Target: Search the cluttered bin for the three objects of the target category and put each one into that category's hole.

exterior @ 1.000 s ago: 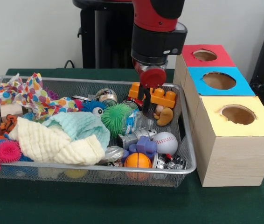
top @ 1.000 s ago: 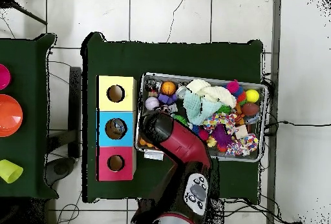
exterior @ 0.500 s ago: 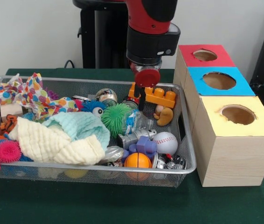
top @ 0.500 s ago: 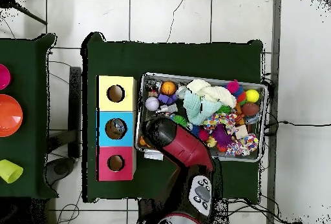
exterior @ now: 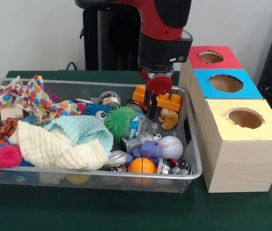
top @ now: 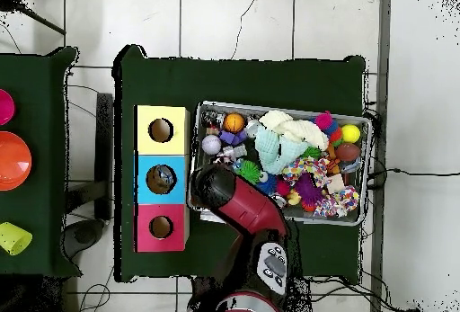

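Note:
My gripper point(exterior: 152, 104) hangs in the far right corner of the wire bin point(exterior: 194, 159), right against an orange toy brick point(exterior: 170, 101). The arm's red wrist disc point(exterior: 159, 84) sits just above the brick. Whether anything is held does not show. From above, the arm's head point(top: 214, 185) covers the gripper and that corner of the bin point(top: 287, 108). To the right of the bin stands a row of wooden boxes with round holes: red point(exterior: 211, 57), blue point(exterior: 226, 83) and yellow point(exterior: 244, 118).
The bin holds a green spiky ball point(exterior: 119, 121), a baseball point(exterior: 170, 147), a small orange ball point(exterior: 142, 165), a purple toy point(exterior: 148, 150), a brown figure point(exterior: 169, 119), cream point(exterior: 54, 149) and teal point(exterior: 85, 131) cloths, and a dotted cloth point(exterior: 35, 98).
The arm swung slightly left half a second ago, then came back right and a little lower. The orange brick has stayed where it lay.

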`<state>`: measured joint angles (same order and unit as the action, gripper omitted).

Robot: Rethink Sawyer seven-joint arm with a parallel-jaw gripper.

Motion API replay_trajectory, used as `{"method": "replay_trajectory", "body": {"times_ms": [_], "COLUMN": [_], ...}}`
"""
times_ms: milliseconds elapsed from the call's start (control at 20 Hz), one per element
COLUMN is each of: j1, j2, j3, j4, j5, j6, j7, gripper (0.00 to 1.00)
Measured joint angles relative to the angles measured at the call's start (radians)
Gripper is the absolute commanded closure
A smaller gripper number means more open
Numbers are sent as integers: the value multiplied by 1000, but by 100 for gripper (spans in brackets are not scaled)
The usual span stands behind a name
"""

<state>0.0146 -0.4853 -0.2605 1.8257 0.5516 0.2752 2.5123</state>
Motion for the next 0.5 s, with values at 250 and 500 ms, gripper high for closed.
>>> {"method": "replay_trajectory", "body": {"times_ms": [250, 500], "j1": [7, 11], "j2": [2, 4], "j3": [0, -1], "j4": [4, 3], "j5": [0, 0], "j6": [-2, -2], "j7": [0, 0], "gripper": [0, 0]}}
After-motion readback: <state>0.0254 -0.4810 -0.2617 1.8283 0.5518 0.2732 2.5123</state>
